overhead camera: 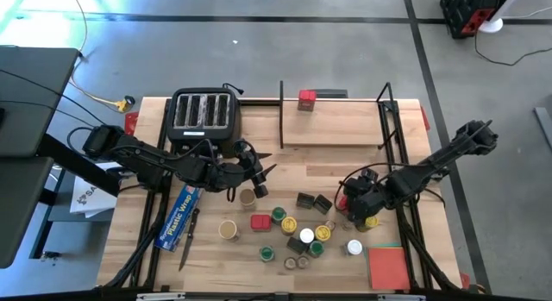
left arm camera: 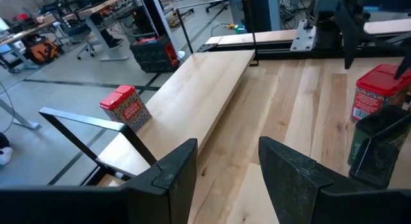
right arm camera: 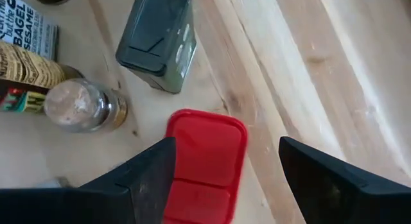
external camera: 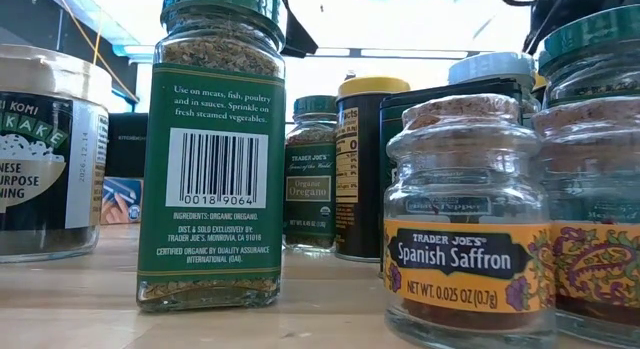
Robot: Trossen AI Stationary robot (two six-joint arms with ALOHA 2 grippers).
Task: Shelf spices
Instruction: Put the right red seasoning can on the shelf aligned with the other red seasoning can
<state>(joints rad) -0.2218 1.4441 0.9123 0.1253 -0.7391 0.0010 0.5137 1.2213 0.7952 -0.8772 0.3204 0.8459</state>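
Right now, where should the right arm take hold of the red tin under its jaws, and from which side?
Come straight down on the red tin and grip its two long flat sides. It stands upright with its lid up, between the open jaws of the right gripper, and the black box stands apart.

**Even table light, blown-out ceiling behind the jars**

The high view is evenly lit from above; the arms throw only faint, soft shadows on the wooden table [overhead camera: 259, 275], and the concrete floor [overhead camera: 259, 51] carries a pale sheen.

In the low view, ceiling lights [external camera: 400, 29] behind the jars burn out to white, so the oregano jar [external camera: 211, 154] and the Spanish Saffron jar [external camera: 466, 219] stand backlit, with glints along their glass shoulders. The near labels read sharply; the farther jars look softer.

In the right wrist view the dark fingers [left arm camera: 168, 179] [right arm camera: 151, 179] are blurred. The red tin lid [right arm camera: 207, 147] shows flat, saturated colour without glare.
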